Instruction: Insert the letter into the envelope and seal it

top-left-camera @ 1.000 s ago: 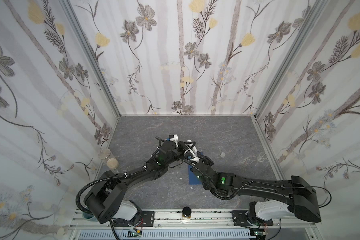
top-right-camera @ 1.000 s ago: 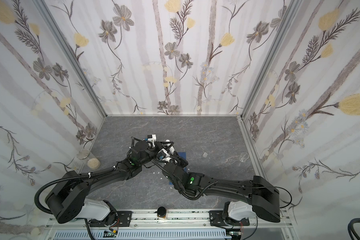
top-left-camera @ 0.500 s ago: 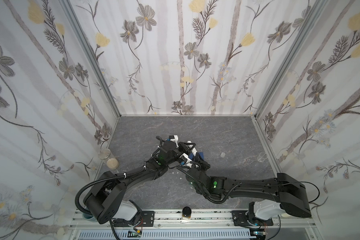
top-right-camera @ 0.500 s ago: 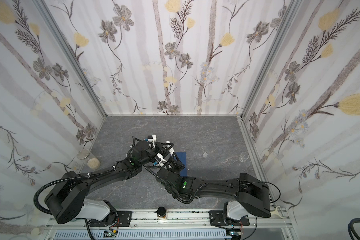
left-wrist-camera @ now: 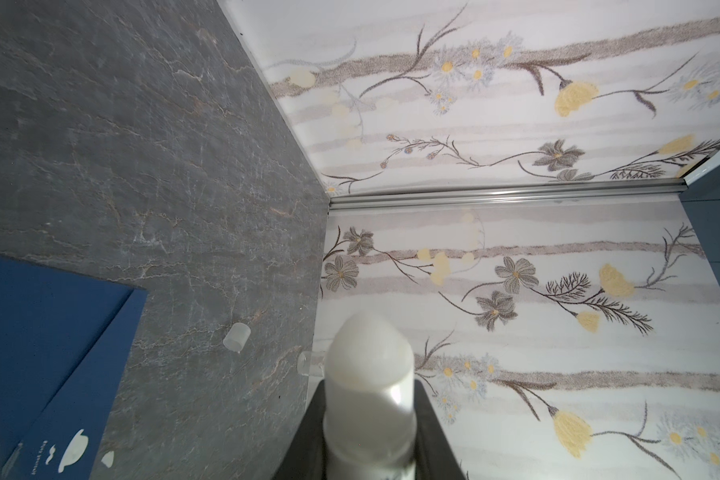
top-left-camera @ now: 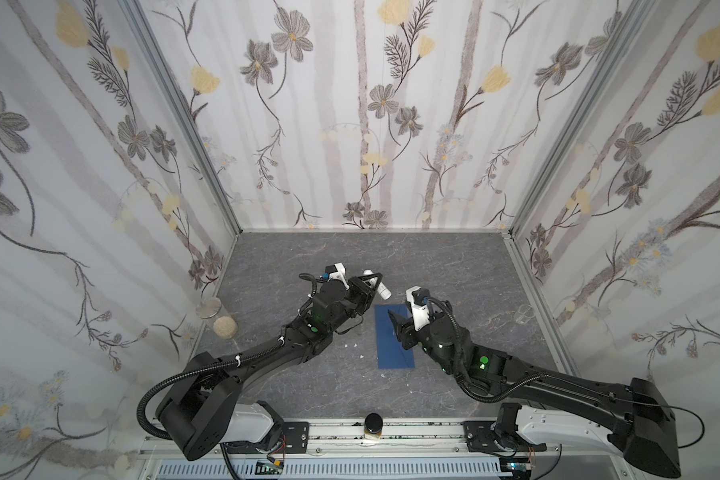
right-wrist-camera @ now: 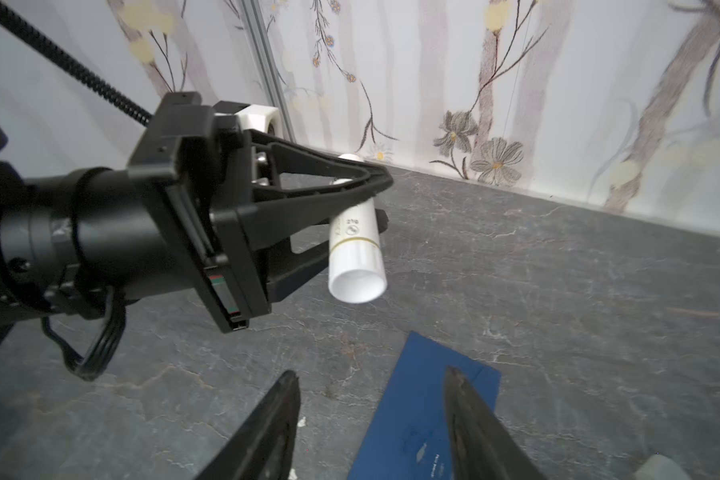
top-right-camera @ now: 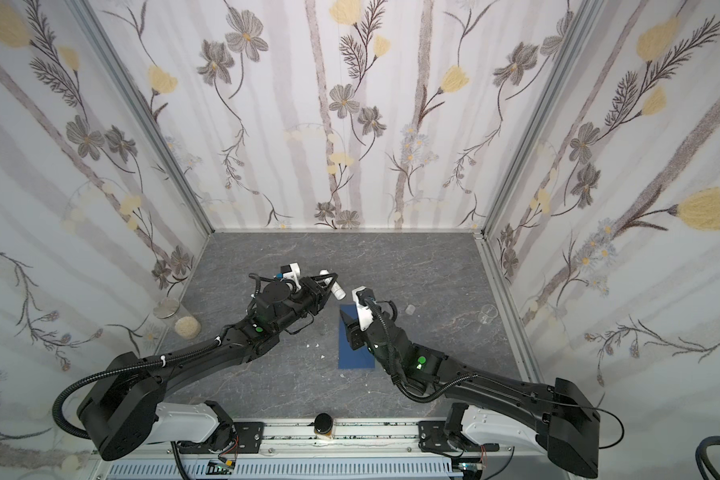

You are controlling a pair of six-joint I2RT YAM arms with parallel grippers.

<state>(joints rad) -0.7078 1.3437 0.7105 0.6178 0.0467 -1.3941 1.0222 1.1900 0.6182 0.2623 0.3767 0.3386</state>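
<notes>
The left fingers (right-wrist-camera: 308, 203) are clamped on a white glue stick (right-wrist-camera: 356, 253). They hold it in the air just past the far end of the envelope (top-left-camera: 387, 353), glue end turned away from it. The right fingers (right-wrist-camera: 267, 428) stand apart above that same far end, gripping nothing. The dark blue envelope lies flat on the grey worktop (top-left-camera: 454, 266). A small clear cap (top-right-camera: 410, 308) sits near its far right corner.

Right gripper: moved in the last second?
Yes. Right gripper turned and opened over the far end of the envelope.
</notes>
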